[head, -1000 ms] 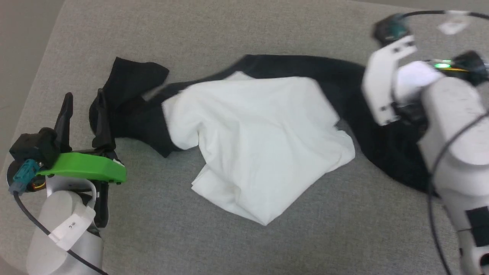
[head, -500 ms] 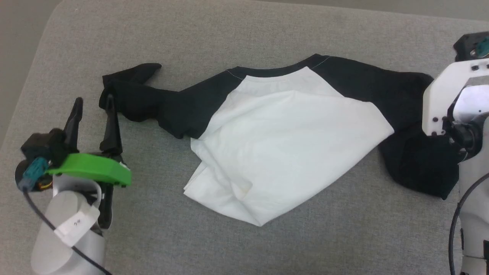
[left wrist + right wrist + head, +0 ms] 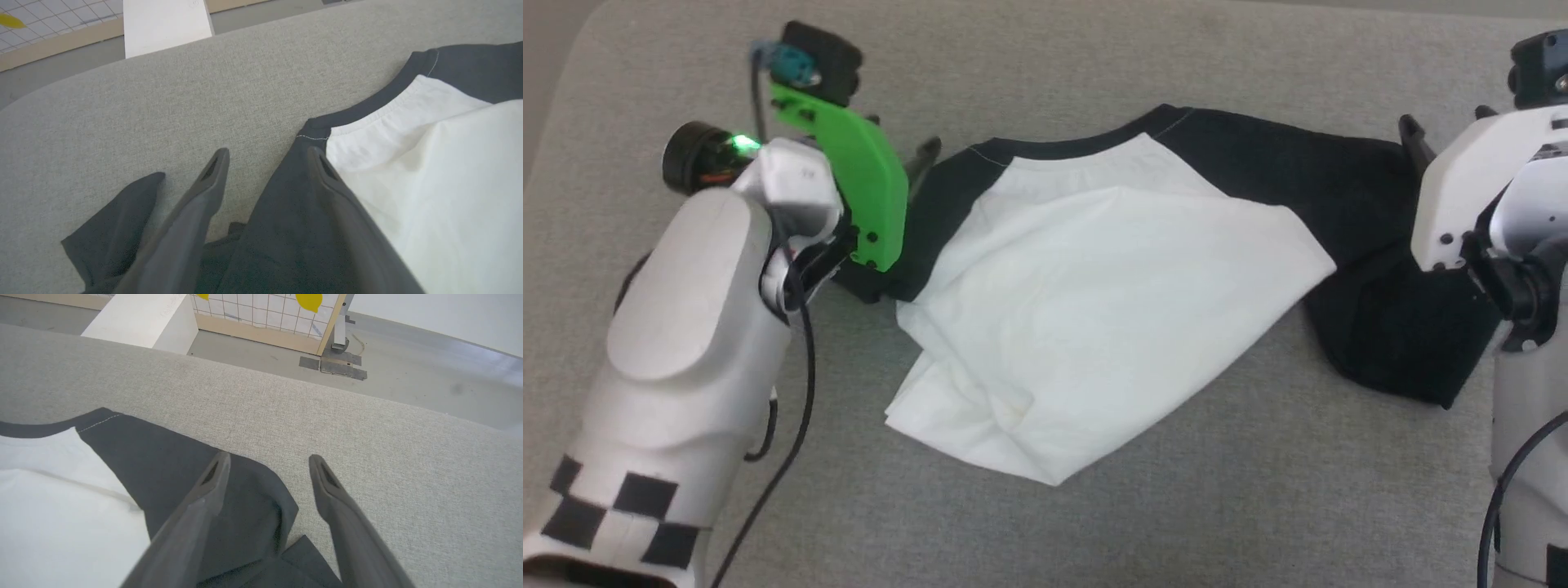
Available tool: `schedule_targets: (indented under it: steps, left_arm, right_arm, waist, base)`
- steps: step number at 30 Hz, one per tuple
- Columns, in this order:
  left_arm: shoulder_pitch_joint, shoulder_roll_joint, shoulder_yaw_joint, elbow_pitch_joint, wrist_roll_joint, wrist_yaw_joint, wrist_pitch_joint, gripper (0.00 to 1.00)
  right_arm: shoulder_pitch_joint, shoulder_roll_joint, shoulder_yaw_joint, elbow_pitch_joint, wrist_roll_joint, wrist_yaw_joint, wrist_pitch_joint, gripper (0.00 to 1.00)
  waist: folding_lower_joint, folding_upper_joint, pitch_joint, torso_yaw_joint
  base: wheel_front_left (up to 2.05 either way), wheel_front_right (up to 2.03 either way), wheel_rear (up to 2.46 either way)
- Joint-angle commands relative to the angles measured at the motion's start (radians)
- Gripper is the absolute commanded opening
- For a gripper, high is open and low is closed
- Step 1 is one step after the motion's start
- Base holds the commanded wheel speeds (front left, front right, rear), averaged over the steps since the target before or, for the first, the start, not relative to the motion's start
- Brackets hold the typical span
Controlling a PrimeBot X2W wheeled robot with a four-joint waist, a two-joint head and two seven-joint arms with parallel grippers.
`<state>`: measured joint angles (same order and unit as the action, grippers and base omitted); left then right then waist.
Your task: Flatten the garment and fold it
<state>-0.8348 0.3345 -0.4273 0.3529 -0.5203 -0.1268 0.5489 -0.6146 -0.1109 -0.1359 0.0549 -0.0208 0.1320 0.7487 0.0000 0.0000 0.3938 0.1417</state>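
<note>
While flattening the garment, heaped in the middle of the desk with white body rumpled toward 7 o'clock and black sleeves out at 9 and 3, best to pinch each sleeve near its cuff and pull apart evenly, staying low. Left hand spread open astride the sleeve edge by the neckband, gripping nothing. Right hand likewise agape over the other sleeve. No readable brand, label or writing to report.

Robot test lab, grey fabric-covered table, bare grey floor, gridded panel with yellow shapes, white block
</note>
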Motion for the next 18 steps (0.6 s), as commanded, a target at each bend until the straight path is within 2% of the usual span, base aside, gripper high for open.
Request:
schedule_targets:
  steps: [1,4,8,13,17,18]
  left_arm:
    - [-0.035,0.021,-0.032,0.016,-0.033,-0.003,0.061,1.00]
    - [-0.084,0.048,-0.095,0.051,-0.084,-0.004,0.184,1.00]
    - [-0.119,0.070,-0.137,0.089,-0.101,-0.004,0.266,1.00]
    - [-0.139,0.083,-0.156,0.138,-0.088,-0.004,0.267,1.00]
    - [-0.138,0.059,-0.177,0.172,-0.134,-0.004,0.299,1.00]
    - [-0.137,0.052,-0.181,0.173,-0.149,-0.004,0.307,0.46]
  right_arm:
    - [0.018,0.001,0.008,-0.015,0.010,-0.001,-0.001,1.00]
    - [0.034,0.000,0.017,-0.040,0.014,-0.001,0.003,1.00]
    - [0.052,-0.005,0.012,-0.069,0.013,-0.001,0.009,1.00]
    - [0.062,-0.003,0.012,-0.099,0.012,-0.001,0.017,1.00]
    - [0.066,-0.005,0.008,-0.111,0.007,-0.001,0.015,1.00]
    - [0.066,-0.006,0.006,-0.111,0.005,-0.001,0.013,1.00]
  waist:
    - [0.0000,0.0000,0.021,-0.028]
    - [0.0000,0.0000,0.037,-0.048]
    - [0.0000,0.0000,0.057,-0.061]
    - [0.0000,0.0000,0.078,-0.067]
    - [0.0000,0.0000,0.088,-0.060]
    - [0.0000,0.0000,0.089,-0.057]
  base:
    - [0.00,0.00,0.00]
    - [0.00,0.00,0.00]
    - [0.00,0.00,0.00]
    - [0.00,0.00,0.00]
    - [0.00,0.00,0.00]
    - [0.00,0.00,0.00]
